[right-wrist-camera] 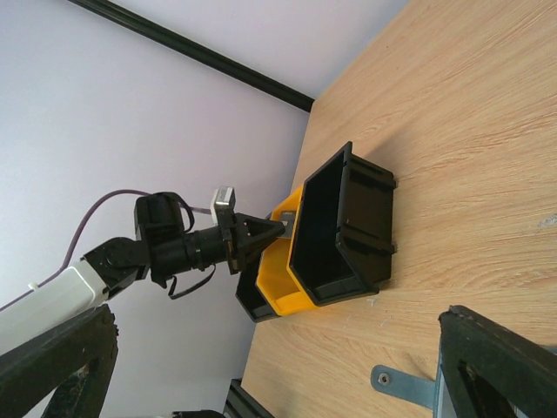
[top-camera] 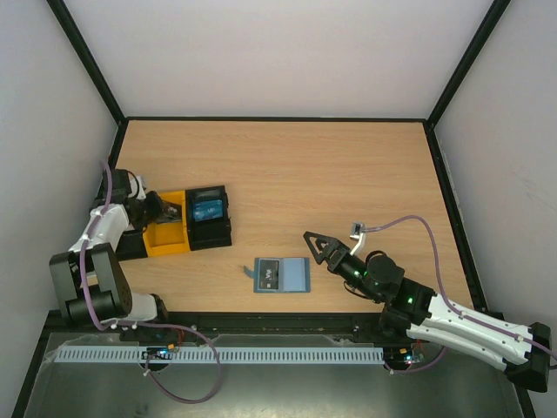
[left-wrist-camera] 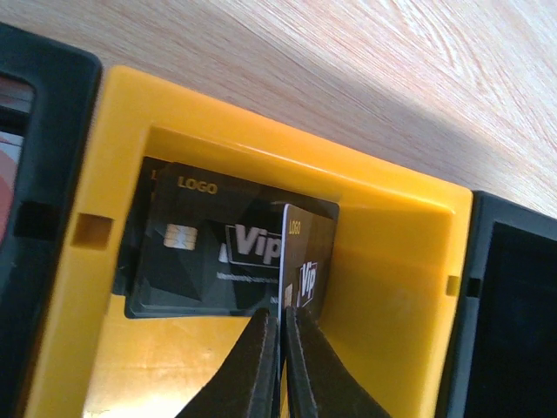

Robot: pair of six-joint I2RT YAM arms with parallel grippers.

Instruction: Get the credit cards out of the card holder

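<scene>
At the far left of the light wooden surface (top-camera: 287, 165), three box-shaped plastic trays are lined up side by side: a black left-hand tray (top-camera: 130, 248) partly hidden beneath the left arm, a yellow middle tray (top-camera: 165, 242), and a black right-hand tray (top-camera: 211, 232) in which a flat blue item (top-camera: 207, 209) lies. The left end effector (top-camera: 164, 209) is pointed down into the yellow middle tray. In the left wrist view its fingers (left-wrist-camera: 252, 366) are seen pressed almost together on the thin edge of an upright black credit card (left-wrist-camera: 302, 270), which is clamped between them and stands on edge. A flat-lying black credit card (left-wrist-camera: 200, 248), printed with a chip and the words LOGO and Vip, rests on the yellow floor of that tray, and its right end is overlapped by the upright card. Further right and well apart from the trays, the small teal-blue soft folding card holder (top-camera: 280, 275) is laid open and flat on the surface, near the front edge and between the two arms. A dark card (top-camera: 268, 274) is seen in its left half. Just to the right of the holder, the right end effector (top-camera: 315, 247) is aimed level past it, towards the trays, with its jaws spread wide, nothing between them and no contact with the holder. In the right wrist view two dark fingers are shown, one at each side, with a pale blue-grey tab (right-wrist-camera: 396, 381) beside the right-hand one.
</scene>
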